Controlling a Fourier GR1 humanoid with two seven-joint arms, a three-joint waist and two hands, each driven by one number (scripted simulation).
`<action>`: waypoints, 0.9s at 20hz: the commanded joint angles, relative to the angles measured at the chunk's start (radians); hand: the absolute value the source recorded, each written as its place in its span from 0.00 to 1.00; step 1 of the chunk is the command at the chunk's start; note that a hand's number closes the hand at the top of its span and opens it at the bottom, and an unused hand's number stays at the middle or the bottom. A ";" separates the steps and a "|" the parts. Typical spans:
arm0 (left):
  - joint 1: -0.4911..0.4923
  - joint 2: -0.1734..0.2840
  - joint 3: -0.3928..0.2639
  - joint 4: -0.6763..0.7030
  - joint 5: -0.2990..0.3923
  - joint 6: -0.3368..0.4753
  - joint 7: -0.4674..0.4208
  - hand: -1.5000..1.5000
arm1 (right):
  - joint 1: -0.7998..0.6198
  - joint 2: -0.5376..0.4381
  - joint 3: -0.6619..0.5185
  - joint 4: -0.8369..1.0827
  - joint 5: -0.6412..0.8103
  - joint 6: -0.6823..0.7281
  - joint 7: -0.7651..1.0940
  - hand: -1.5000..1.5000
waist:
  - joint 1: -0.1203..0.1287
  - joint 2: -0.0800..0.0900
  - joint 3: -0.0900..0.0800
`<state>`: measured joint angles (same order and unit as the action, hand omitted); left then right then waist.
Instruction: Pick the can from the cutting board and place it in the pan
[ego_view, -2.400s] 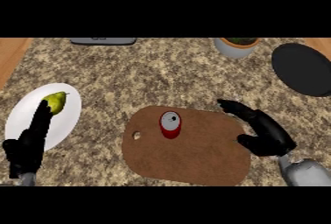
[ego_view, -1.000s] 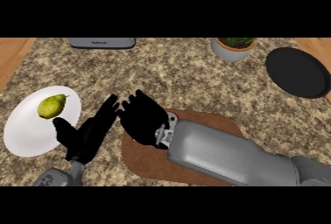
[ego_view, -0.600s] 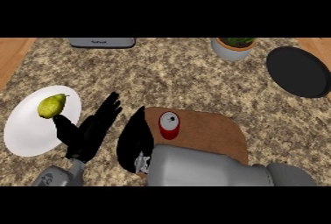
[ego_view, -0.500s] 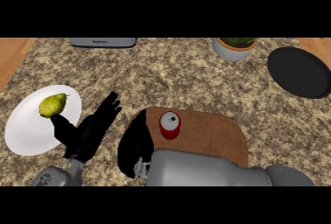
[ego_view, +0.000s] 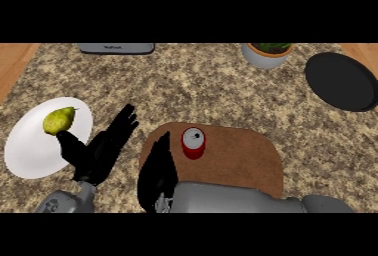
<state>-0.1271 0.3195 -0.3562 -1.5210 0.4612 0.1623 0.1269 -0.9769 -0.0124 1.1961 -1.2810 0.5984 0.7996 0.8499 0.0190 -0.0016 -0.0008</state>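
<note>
Can (ego_view: 193, 142) on cutting board (ego_view: 244, 155) — pan (ego_view: 341, 81) bare; both hands' fingers straight.

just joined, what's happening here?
The can lies on the cutting board, not picked up. The right hand is at the board's left edge, fingers straight, just left of the can. The left hand rests open beside the plate holding a pear. The pan sits far right.

The right forearm (ego_view: 236, 197) covers the cutting board's (ego_view: 244, 155) near edge. The pan (ego_view: 341, 81) is cut off at the right edge. The grey appliance (ego_view: 117, 48) and potted plant (ego_view: 267, 54) are cropped at the top.
</note>
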 joint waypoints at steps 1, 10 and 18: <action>0.012 -0.009 0.005 -0.046 -0.009 0.015 0.028 0.50 | 0.003 0.012 0.050 0.077 0.108 -0.012 0.018 0.00 | -0.006 0.001 0.001; 0.000 -0.020 0.063 0.005 -0.034 -0.040 0.031 0.50 | 0.043 0.006 0.003 0.117 0.271 -0.025 -0.080 0.00 | -0.013 0.002 0.001; 0.044 -0.050 0.071 0.024 -0.079 -0.071 -0.016 0.50 | 0.020 -0.017 -0.040 0.264 0.389 -0.115 -0.259 0.00 | -0.009 0.004 0.001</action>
<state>-0.0989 0.2878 -0.2867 -1.5282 0.4157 0.0997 0.1481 -0.9377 -0.0212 1.1768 -1.1053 0.9292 0.7501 0.6851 0.0087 0.0008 0.0000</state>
